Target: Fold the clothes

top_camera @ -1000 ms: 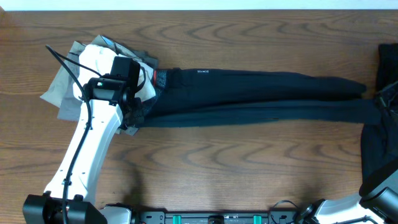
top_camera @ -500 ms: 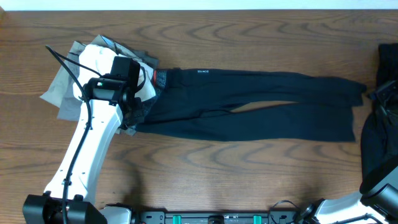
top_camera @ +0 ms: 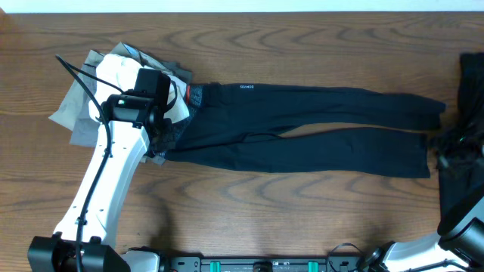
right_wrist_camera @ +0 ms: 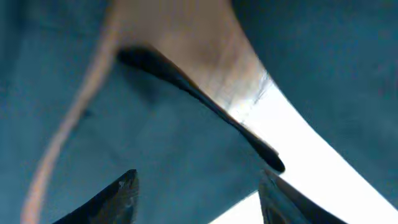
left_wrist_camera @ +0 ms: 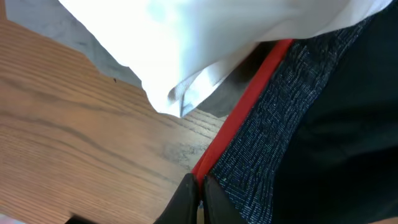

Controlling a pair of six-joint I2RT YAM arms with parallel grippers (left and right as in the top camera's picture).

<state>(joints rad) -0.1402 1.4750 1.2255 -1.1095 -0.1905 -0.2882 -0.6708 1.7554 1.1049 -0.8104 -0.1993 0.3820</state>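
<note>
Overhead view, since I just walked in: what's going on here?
The leggings lie stretched flat across the table, not yet folded. The left gripper is shut on their red-edged waistband. The right gripper stands open at the ankle ends, holding nothing. At both table ends sit other clothes.

Along the middle of the table (top_camera: 302,211): leggings (top_camera: 318,125), waistband toward the left edge, touching a pile of garments (top_camera: 76,106); more clothes (top_camera: 470,75) at the right edge.
</note>
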